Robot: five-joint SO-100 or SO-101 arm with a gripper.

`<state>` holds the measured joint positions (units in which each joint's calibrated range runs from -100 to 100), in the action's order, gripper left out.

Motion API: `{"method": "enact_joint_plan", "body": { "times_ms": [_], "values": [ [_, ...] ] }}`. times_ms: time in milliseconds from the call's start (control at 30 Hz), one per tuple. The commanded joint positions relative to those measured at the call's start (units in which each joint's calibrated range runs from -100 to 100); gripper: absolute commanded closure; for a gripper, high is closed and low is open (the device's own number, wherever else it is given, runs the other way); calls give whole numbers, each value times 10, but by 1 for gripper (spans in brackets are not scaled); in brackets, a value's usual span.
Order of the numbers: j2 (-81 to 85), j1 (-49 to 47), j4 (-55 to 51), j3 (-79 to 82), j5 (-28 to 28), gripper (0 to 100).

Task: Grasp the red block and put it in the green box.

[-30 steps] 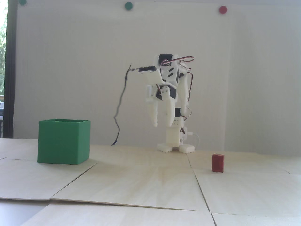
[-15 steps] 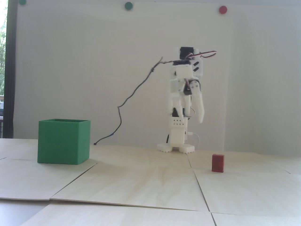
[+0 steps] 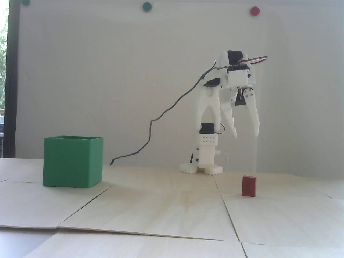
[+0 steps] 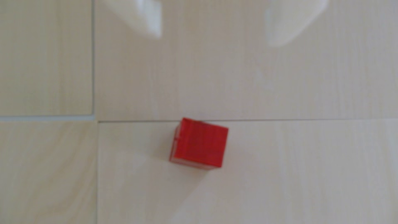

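The red block point(image 3: 249, 186) stands upright on the wooden table at the right of the fixed view. In the wrist view the red block point(image 4: 199, 145) lies near the middle, below the two blurred white fingertips point(image 4: 150, 19) at the top edge. My white gripper point(image 3: 246, 135) hangs high above the block, pointing down, open with nothing between its fingers. In the wrist view the gripper point(image 4: 215, 36) shows a wide gap. The green box point(image 3: 72, 161) sits far to the left on the table, its top open.
The arm's white base point(image 3: 201, 168) stands behind the block. A black cable point(image 3: 161, 115) hangs from the wrist down to the table. Seams point(image 3: 228, 212) run between the pale wooden panels. Round dots point(image 3: 147, 6) are stuck on the wall.
The arm has swung from the middle to the right, ending above the red block. The fingers have stayed about as open as before. The cable trailed along with it. Block and box have not moved.
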<state>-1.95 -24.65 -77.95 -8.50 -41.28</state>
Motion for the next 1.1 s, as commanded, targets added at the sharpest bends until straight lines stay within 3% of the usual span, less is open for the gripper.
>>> {"method": "enact_joint_plan", "body": {
  "times_ms": [0,467,1067],
  "values": [
    [-67,-5,-51,-149,3,83],
    [-212,23,-63,-282,3,83],
    [-275,39,-59,-288,3,82]
  ]
}}
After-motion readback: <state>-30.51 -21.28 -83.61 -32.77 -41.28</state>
